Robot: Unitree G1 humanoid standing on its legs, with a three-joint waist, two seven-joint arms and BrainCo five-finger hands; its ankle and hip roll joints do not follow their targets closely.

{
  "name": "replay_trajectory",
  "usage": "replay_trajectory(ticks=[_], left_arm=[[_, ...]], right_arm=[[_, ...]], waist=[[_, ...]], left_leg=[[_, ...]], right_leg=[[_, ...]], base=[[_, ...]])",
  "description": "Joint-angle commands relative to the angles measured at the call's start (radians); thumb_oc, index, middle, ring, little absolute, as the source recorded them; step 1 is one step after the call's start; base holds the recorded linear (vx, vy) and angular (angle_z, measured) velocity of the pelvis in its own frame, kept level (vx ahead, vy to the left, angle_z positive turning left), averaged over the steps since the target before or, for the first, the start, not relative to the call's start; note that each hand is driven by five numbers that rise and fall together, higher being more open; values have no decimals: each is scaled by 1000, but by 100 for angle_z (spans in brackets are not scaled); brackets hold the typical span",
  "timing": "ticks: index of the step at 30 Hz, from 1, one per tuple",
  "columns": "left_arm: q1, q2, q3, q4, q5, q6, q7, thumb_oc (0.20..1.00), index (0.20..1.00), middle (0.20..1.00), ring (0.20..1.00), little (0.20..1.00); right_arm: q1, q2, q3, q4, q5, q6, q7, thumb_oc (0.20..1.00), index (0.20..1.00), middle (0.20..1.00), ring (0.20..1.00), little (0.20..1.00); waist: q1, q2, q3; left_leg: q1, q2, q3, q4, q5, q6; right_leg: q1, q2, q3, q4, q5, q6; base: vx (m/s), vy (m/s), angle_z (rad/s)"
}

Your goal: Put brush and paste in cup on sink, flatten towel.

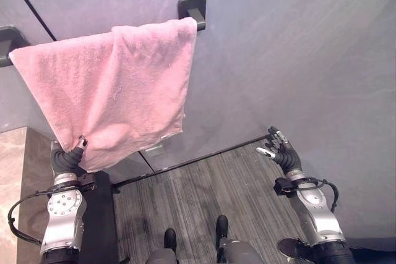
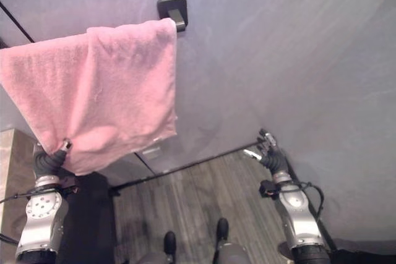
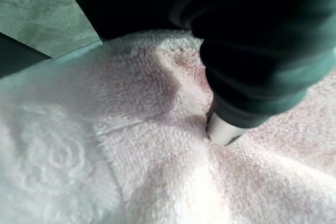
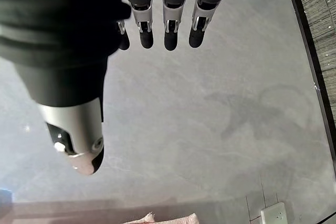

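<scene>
Pink terry towel (image 1: 117, 91) hangs bunched; left hand (image 1: 69, 156) pinches its lower corner and could drag it off the grey wall bar (image 1: 192, 8); right hand (image 1: 278, 148) hovers with fingers relaxed.

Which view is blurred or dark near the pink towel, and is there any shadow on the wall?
Left wrist view: the left hand is a dark, out-of-focus mass in front of the pink towel, whose weave looks soft. Left eye view: the towel casts a faint shadow on the grey wall beside its hanging edge. Right wrist view: the right hand is dark and soft-edged, with only the fingertips fairly sharp.
</scene>
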Motion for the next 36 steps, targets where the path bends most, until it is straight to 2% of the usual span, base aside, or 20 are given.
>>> replay_trajectory(ticks=[1,2,3,4,14,23,25,31,36], left_arm=[[25,64,62,-21,3,-42,29,200,200,200,200,200],[23,66,61,-21,3,-42,28,200,200,200,200,200],[22,66,60,-20,3,-42,27,721,721,721,721,721],[19,67,51,-18,1,-38,20,1000,1000,1000,1000,1000],[17,77,25,2,21,-25,0,1000,1000,1000,1000,1000],[33,77,19,-9,5,-26,-7,1000,1000,1000,1000,1000],[47,50,20,-38,-31,-38,-4,1000,1000,1000,1000,1000],[67,-24,-4,-71,-82,-51,-5,1000,1000,1000,1000,1000],[101,-107,-80,-80,-96,-45,-43,1000,1000,1000,1000,1000]], right_arm=[[-21,17,-11,-38,-14,-27,3,1000,1000,1000,1000,1000],[-22,16,-12,-38,-14,-27,2,1000,1000,1000,1000,1000],[-23,15,-13,-38,-14,-27,2,1000,1000,1000,1000,1000],[-27,12,-14,-39,-15,-26,0,1000,1000,1000,1000,1000],[-32,10,-16,-39,-15,-26,-2,1000,1000,1000,1000,1000],[-35,-5,-16,-53,-2,-22,-1,1000,1000,1000,1000,1000],[-44,-11,-20,-58,2,-23,-4,1000,1000,1000,1000,1000],[-37,-9,-29,-66,7,-32,-12,1000,1000,1000,1000,1000],[1,-4,-74,-77,9,-45,-34,1000,1000,1000,1000,1000]], waist=[[7,-61,-59],[6,-61,-59],[6,-61,-59],[5,-61,-58],[2,-55,-58],[0,-31,-79],[0,-17,-92],[-2,-3,-107],[-7,2,-113]], left_leg=[[-72,-17,40,127,-148,19],[-74,-17,40,127,-148,19],[-75,-17,39,127,-148,18],[-78,-15,40,127,-146,17],[-80,-12,41,130,-147,15],[-50,-3,43,145,-163,8],[-31,3,44,156,-175,5],[-8,11,40,174,-191,3],[6,20,31,184,-198,-4]], right_leg=[[-31,-165,2,86,-126,135],[-32,-166,2,87,-126,135],[-32,-166,1,88,-126,135],[-34,-166,1,88,-126,135],[-33,-165,-1,90,-131,134],[0,-160,-6,99,-155,125],[23,-152,-5,101,-170,116],[50,-140,4,101,-186,104],[77,-122,7,98,-207,91]], base=[[0,0,0],[0,0,0],[0,0,0],[0,0,0],[1,-3,0],[13,-31,0],[29,-84,-4],[19,-58,-7],[9,-71,-3]])
